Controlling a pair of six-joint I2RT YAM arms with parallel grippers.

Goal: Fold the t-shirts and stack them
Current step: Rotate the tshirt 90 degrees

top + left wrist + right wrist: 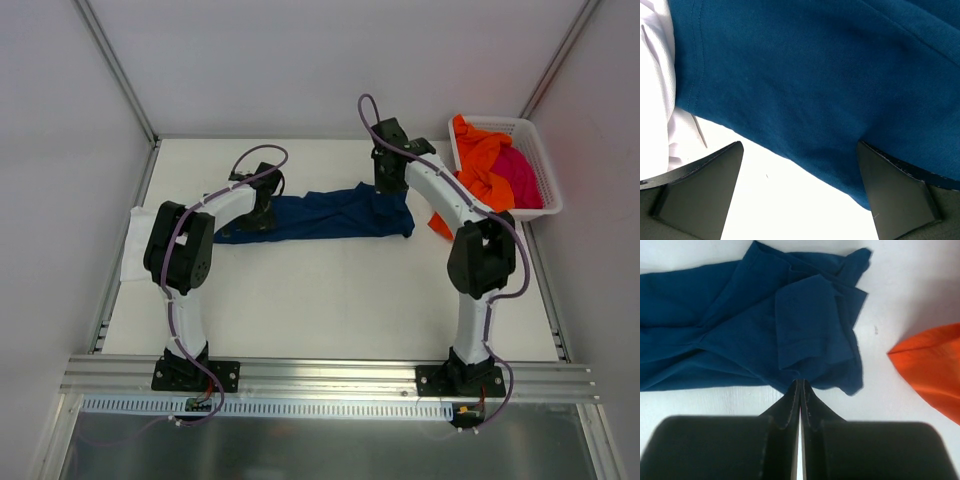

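We log left gripper [797,149] spread wide, holding nothing, over navy t-shirt [330,214] left end | right gripper [801,384] pressed closed at its right edge, hold on cloth unclear

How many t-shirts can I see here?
4. A navy shirt lies across the middle of the table, a white shirt is at its left edge, and an orange shirt and a magenta shirt sit in the basket. More could be hidden underneath.
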